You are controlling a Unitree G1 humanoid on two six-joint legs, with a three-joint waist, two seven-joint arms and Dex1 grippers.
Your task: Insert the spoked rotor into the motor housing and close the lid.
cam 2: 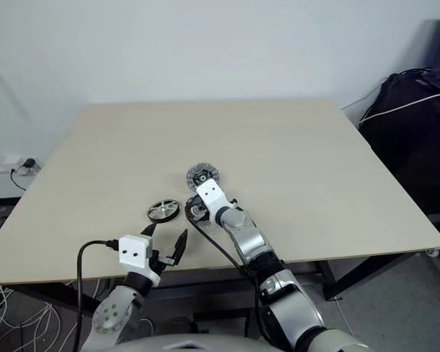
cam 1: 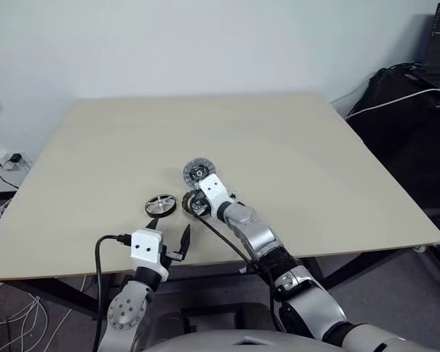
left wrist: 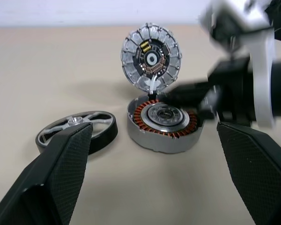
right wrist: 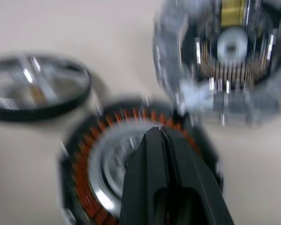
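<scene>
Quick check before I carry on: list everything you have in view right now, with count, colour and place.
table: one, beige, bearing all the parts.
motor housing: one, silver with copper windings, lying flat near the table's front edge.
lid: one, silvery-grey with a dark centre, tilted up open just behind the housing.
spoked rotor: one, dark rim with silver spokes, flat on the table left of the housing.
cables: several, black and white, by the wall at left.
dark bag: one, black, right of the table.
left pincer: one, black fingers, open, before the rotor.
right pincer: one, black, shut, over the housing.
</scene>
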